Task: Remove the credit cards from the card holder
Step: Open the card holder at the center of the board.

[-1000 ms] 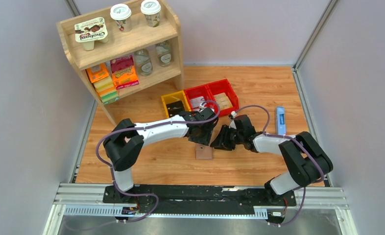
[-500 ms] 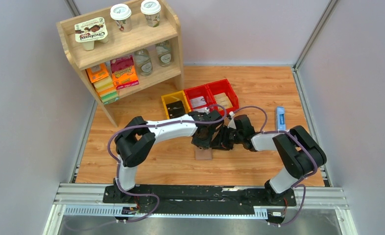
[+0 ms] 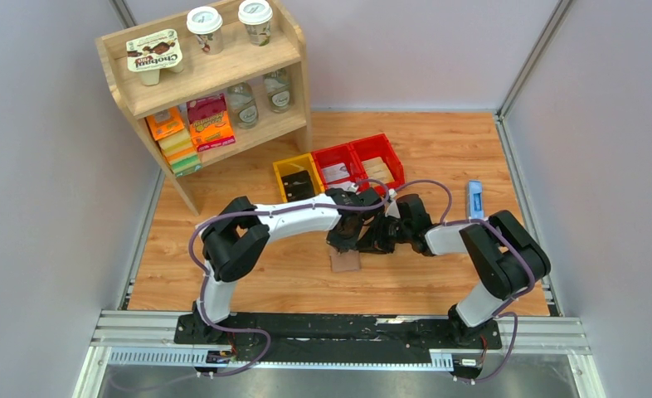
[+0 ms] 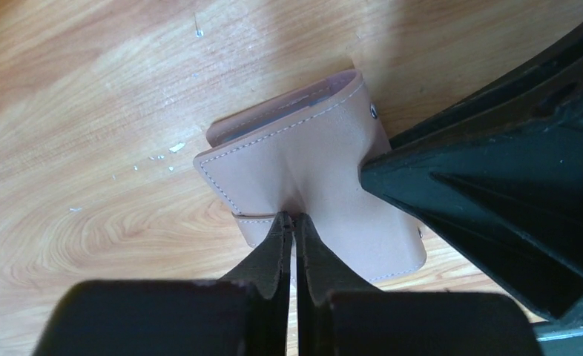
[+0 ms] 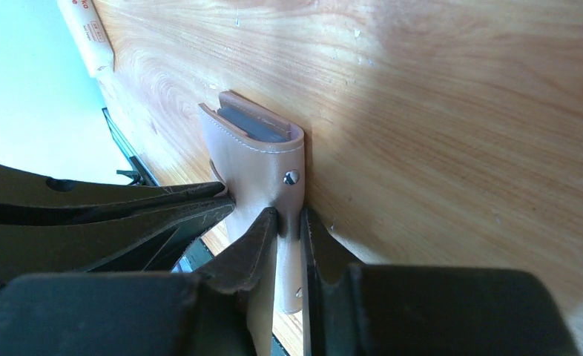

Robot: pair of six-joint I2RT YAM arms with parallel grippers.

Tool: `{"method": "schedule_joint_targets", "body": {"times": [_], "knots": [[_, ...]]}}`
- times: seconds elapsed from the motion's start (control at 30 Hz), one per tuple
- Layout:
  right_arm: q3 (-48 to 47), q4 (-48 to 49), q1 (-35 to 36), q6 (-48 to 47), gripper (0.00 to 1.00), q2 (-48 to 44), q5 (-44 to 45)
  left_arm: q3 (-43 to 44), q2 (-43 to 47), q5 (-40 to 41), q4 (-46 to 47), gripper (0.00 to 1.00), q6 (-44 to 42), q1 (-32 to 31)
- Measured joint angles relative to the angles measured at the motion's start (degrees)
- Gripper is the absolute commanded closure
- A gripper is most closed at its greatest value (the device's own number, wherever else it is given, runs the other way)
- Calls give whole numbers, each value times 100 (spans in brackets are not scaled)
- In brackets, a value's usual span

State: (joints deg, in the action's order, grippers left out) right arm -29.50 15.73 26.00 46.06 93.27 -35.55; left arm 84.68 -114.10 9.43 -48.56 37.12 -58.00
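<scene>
Both arms meet at the middle of the table [image 3: 248, 274] in the top view, right over the card holder [image 3: 347, 263], which sits on the wood just below centre frame.

In the left wrist view, the left gripper [image 4: 292, 222] has its jaws squeezed almost together on the top flap of the holder, and the pinkish-brown leather puckers where the tips bite. The right arm's black fingers [image 4: 496, 200] come in from the right of that frame and touch the holder's right edge.

In the right wrist view, the right gripper [image 5: 288, 222] is narrow too, one finger on either side of the holder's edge, just below the metal snap stud [image 5: 291, 177]. So each gripper is clamped on the holder, on different sides.

As for the credit cards, a blue-grey strip [image 5: 251, 122] shows in the open far end. It might be card edges or just the lining, I honestly can't tell.

Other stuff: wooden shelf [image 3: 231, 66] upper left, yellow bin [image 3: 294, 162] and red bins [image 3: 352, 157] above centre, and a bright-blue object [image 3: 475, 203] off to the right, well apart from the holder.
</scene>
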Motion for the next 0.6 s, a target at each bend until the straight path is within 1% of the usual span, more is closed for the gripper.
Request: {"method": "schedule_joint_targets", "body": {"times": [0.1, 0.23, 0.37, 0.5, 0.57, 0.6], "knots": [[0, 7, -4, -2, 88, 7, -11, -157, 122, 63, 133, 100, 11, -26], [-2, 11, 0, -7, 89, 17, -7, -684, 520, 168, 522, 100, 55, -52], [-17, -37, 2, -59, 89, 9, 9, -1513, 1180, 317, 951, 100, 197, -17], [-101, -267, 22, -234, 89, -57, 111, -2507, 2028, 289, 1585, 100, 509, 197], [-192, -476, 39, -369, 87, -98, 190, -2994, 2334, 221, 1998, 100, 697, 358], [-236, -584, 50, -433, 83, -120, 232, -3222, 2446, 153, 2170, 100, 813, 439]]}}
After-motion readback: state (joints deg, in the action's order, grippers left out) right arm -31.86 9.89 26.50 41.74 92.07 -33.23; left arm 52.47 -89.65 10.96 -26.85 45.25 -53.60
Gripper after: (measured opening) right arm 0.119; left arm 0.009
